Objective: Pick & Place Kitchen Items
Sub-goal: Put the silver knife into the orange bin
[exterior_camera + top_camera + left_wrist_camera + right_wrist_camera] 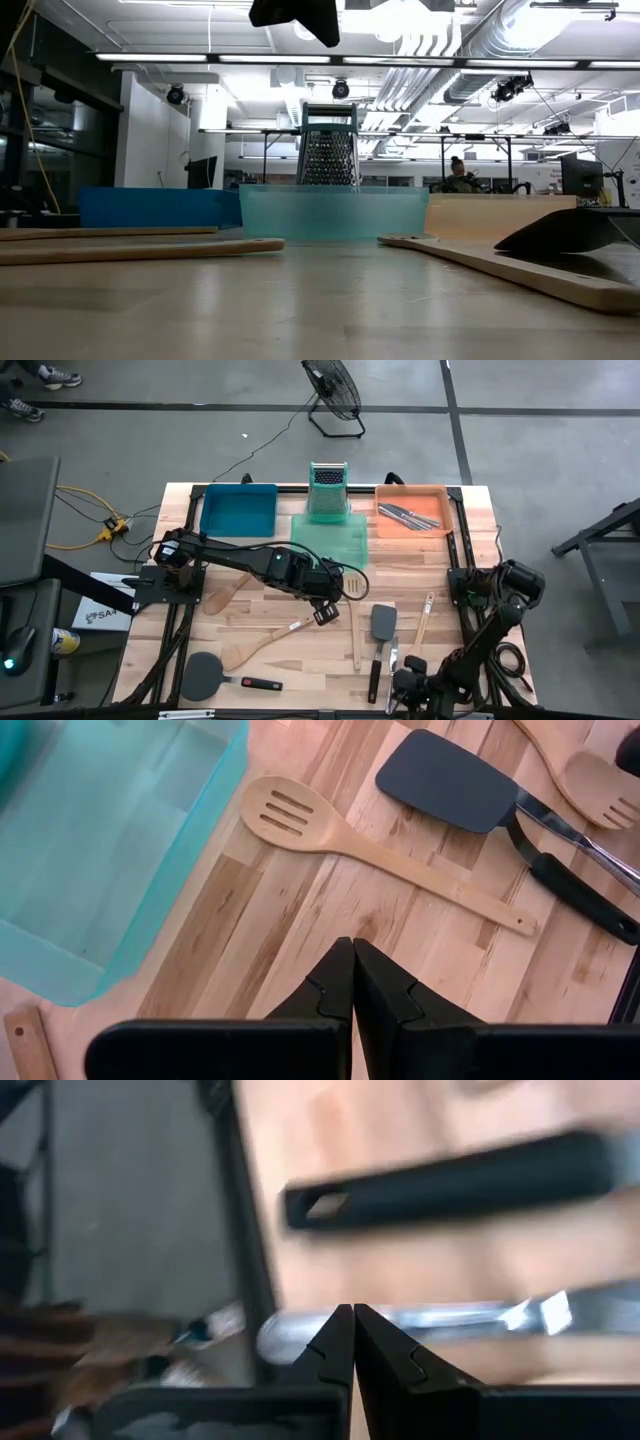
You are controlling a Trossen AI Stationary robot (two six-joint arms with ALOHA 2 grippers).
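Along the far edge of the bench [250, 625] sit three trays. The blue tray [239, 510] on the left looks to hold nothing. The green tray [331, 538] in the middle is see-through and also appears bare inside, with the metal box grater [327, 491] standing upright at its far end. The orange tray [411, 510] on the right has a small cluster of silver knives and forks [410, 516] lying in it.

The rest of the utensils are loose on the wood. A slotted wooden spoon [345, 842] lies just beside the near corner of the green tray, its handle running toward the front of the bench. Next to it is a black spatula [380, 640], and a wooden spoon [424, 622] lies beyond that toward the right. On the left half lie a wooden spoon [260, 645] and another wooden utensil [225, 595], and a round black spatula with a red-tipped handle [215, 677] sits at the front left corner.

The left gripper [353, 982] hangs above the bench near the green tray's front corner, fingers pressed together with nothing between them. The right gripper [353, 1342] is low at the front edge, right of centre, also closed and empty, over a black handle [450, 1185] and a silver utensil [430, 1320].
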